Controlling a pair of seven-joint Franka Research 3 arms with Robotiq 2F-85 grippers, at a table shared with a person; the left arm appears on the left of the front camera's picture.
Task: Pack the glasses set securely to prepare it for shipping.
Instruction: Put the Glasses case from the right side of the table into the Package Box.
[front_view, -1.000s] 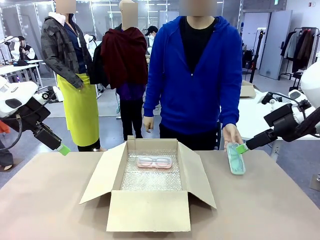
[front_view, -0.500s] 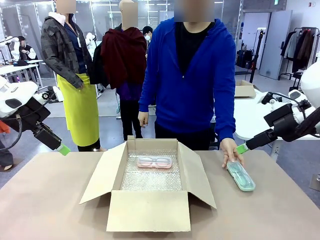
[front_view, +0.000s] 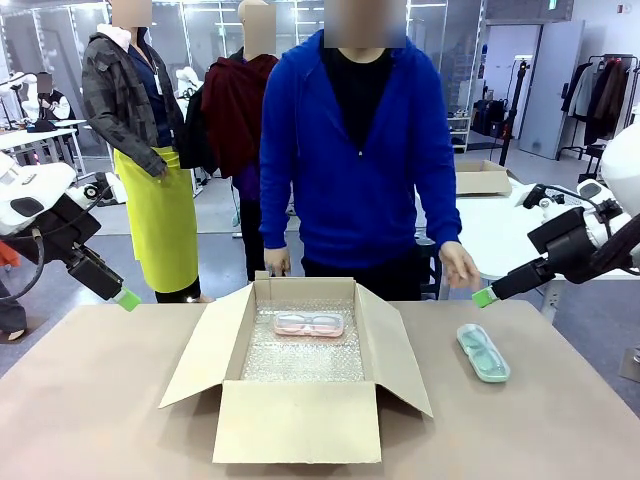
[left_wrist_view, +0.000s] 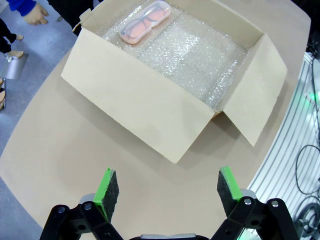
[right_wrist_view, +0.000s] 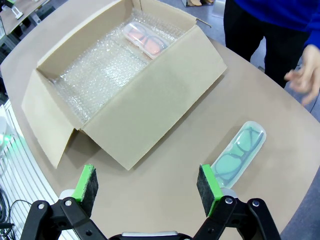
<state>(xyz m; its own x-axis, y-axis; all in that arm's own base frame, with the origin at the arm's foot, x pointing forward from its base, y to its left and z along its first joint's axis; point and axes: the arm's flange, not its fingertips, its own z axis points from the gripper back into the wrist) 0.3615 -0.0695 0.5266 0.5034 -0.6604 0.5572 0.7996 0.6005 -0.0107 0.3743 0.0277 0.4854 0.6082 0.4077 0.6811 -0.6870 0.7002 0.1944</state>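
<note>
One mint case (right_wrist_view: 238, 151), likely light, stiff and slick, lies just ahead of the right claw (right_wrist_view: 147, 175), spread empty like the left claw (left_wrist_view: 166, 175): pinch across its narrow middle.

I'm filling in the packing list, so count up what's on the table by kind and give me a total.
Cardboard box: 1
Bubble wrap lining: 1
Glasses cases: 2, the pink case inside on the lining, the mint case out on the table
Total: 4
</note>
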